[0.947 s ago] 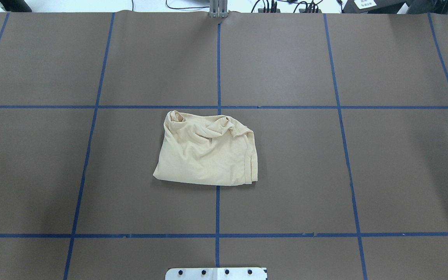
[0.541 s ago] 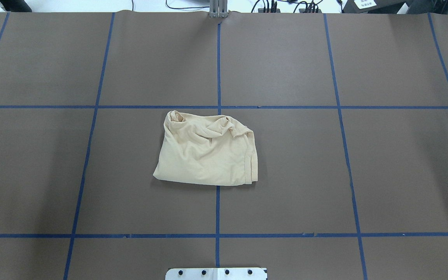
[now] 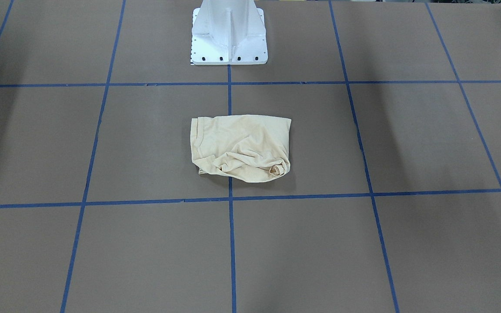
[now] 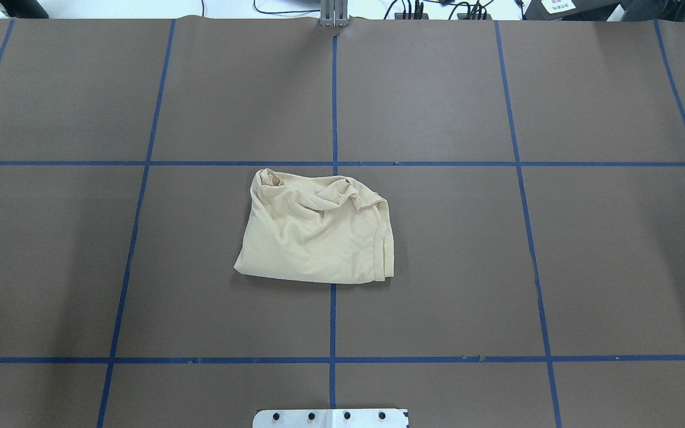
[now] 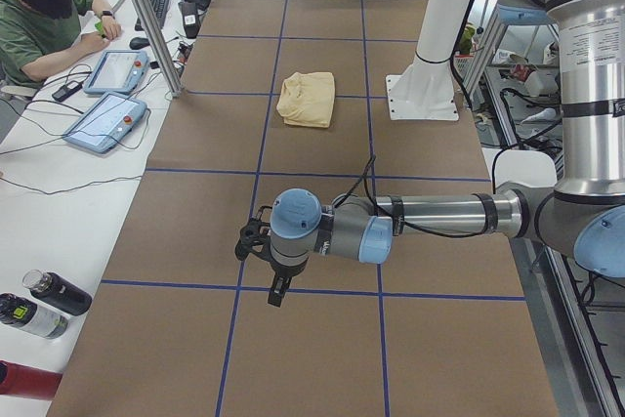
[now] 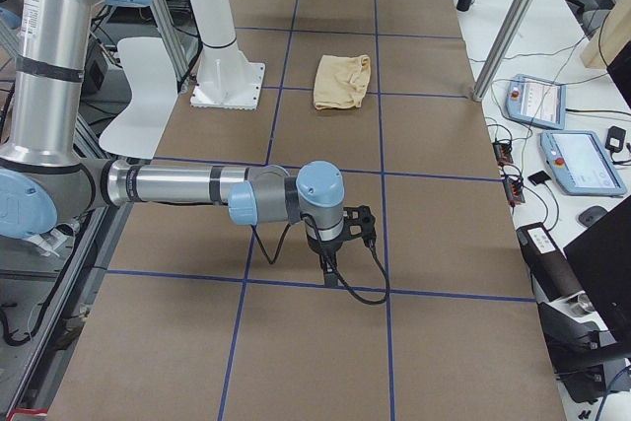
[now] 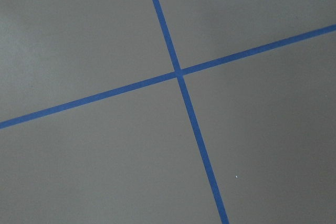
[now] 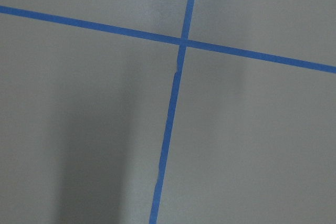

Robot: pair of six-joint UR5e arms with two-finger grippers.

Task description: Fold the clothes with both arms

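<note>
Shirt [image 4: 316,232] lies at the middle of the overhead view, on the bare brown desk [image 4: 437,267], straddling the blue tape line [image 4: 333,321] that runs up the centre. It is gathered into a compact, roughly square packet. The lower and left edges look flat and fairly straight, but the upper edge is bunched and rumpled, with a cuff or hem rolled up near the upper right corner.

Neither arm is near it. The left gripper [image 5: 277,292] hangs well above the desk in the lower middle of the left side view, and the right gripper [image 6: 329,273] does likewise in the right side view, both well apart from the shirt. Only the side views show them, so I cannot tell whether either is spread or pressed together. Both wrist cameras see only tape crossings on the desk.

My reading is that the folding is largely done but the left arm is still moving. If another step follows, it calls for both arms to travel in to the centre and flatten or re-tuck that rumpled upper edge.
</note>
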